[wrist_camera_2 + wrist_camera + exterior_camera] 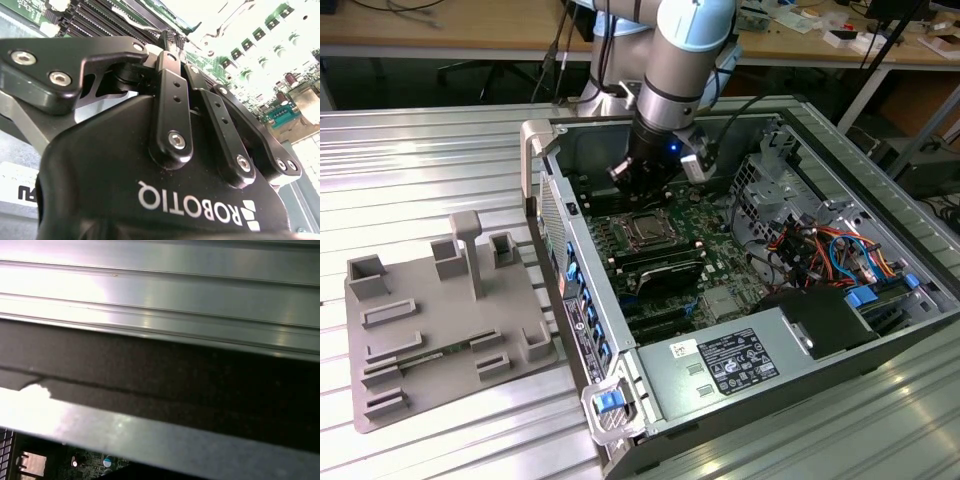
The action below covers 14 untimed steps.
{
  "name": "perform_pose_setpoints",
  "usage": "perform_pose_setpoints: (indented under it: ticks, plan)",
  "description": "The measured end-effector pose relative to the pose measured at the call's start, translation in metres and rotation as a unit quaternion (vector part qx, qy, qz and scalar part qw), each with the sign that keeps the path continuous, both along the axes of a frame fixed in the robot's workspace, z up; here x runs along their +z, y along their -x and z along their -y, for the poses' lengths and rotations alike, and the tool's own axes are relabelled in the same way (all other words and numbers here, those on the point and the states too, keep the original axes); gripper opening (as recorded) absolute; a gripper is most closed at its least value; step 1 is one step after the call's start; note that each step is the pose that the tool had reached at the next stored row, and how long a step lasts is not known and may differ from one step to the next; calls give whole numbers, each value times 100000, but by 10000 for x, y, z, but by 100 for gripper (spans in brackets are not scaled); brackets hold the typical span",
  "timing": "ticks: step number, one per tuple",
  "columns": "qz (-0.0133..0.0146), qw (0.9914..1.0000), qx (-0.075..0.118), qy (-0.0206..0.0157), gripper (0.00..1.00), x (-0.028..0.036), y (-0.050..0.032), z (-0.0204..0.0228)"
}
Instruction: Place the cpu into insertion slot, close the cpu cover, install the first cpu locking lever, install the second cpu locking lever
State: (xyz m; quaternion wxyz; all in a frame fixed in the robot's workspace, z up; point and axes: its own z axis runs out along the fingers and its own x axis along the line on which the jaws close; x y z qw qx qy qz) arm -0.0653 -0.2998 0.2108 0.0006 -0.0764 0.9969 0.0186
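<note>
In the exterior view the arm reaches down into the open computer case (pixel 790 330) lying on the ribbed metal counter (pixel 420 160), with the gripper (pixel 642 188) hanging just above the far edge of the insertion slot (pixel 648 229) on the green board. The slot shows a silver frame — probably the cpu cover (pixel 647 217) lying flat over it — around a darker square middle, though whether the cpu sits inside I cannot tell. In the second wrist view the gripper's black linkage bars (pixel 172 107) sit close together, and the fingers are together; a grey fixture tray (pixel 440 330) lies on the counter, well apart from the case toward the exterior view's left.
</note>
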Motion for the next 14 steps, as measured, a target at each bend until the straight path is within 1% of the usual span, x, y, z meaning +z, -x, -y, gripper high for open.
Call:
perform_pose_setpoints:
  ticks: [6,14]
  plan:
    - [-1,100000,59,1,11,-14,-27,0]
    - [-2,100000,70,1,11,-25,-35,0]
